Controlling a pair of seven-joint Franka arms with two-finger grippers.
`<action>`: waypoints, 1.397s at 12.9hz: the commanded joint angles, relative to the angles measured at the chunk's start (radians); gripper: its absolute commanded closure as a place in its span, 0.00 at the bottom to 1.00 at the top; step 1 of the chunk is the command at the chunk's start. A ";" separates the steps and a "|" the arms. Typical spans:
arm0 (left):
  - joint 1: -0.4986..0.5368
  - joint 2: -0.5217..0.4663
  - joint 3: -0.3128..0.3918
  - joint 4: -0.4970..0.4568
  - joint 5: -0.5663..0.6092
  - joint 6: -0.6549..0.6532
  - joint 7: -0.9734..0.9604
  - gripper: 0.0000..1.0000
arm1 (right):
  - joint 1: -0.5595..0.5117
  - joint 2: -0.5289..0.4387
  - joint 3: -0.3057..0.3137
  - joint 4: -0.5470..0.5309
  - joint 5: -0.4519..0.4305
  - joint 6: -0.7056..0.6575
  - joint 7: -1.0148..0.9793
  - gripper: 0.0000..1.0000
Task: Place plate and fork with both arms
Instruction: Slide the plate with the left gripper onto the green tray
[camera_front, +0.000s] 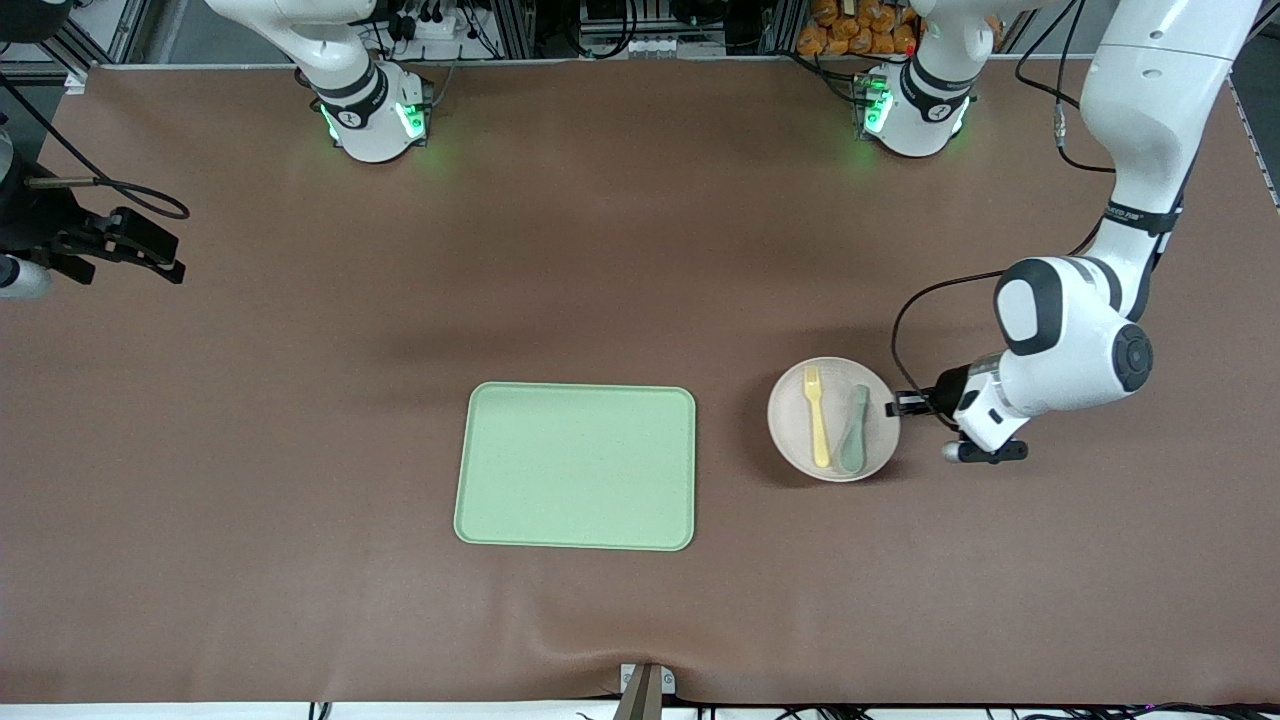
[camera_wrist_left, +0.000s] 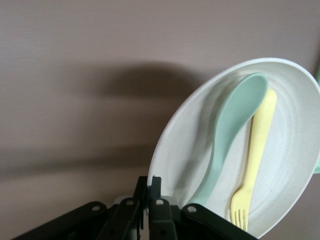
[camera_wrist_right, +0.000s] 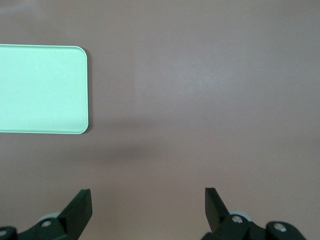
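A round, shallow, off-white plate (camera_front: 834, 419) with a faintly speckled matte surface is held up off the brown table cover (camera_front: 300, 400), toward the left arm's end of the table. In it lie a slim yellow plastic fork (camera_front: 817, 427) and, just beside it, a smooth grey-green spoon (camera_front: 854, 432), the two roughly parallel. Near the plate, toward the table's middle and apart from it, rests a rectangular light-green tray (camera_front: 575, 466) with rounded corners and a low raised rim.

The left gripper (camera_front: 897, 404) is low at the plate's rim. In the left wrist view its black fingers (camera_wrist_left: 154, 192) are drawn narrow, pinching the plate's edge (camera_wrist_left: 165, 150) between them, with the spoon's handle and the fork's tines close by inside the dish.

The right gripper (camera_front: 150, 255) waits over bare table cover at the right arm's end, well apart from tray and plate. Its jaws stand wide, holding nothing; its wrist view shows two tray corners (camera_wrist_right: 42, 90).
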 joint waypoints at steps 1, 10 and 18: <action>-0.093 0.046 0.000 0.129 -0.021 -0.076 -0.126 1.00 | 0.004 -0.019 -0.007 -0.015 0.015 -0.003 -0.010 0.00; -0.380 0.267 0.013 0.449 -0.006 -0.089 -0.434 1.00 | 0.004 -0.019 -0.007 -0.015 0.015 -0.003 -0.010 0.00; -0.637 0.514 0.210 0.718 -0.017 -0.052 -0.527 1.00 | 0.004 -0.019 -0.007 -0.015 0.015 -0.004 -0.010 0.00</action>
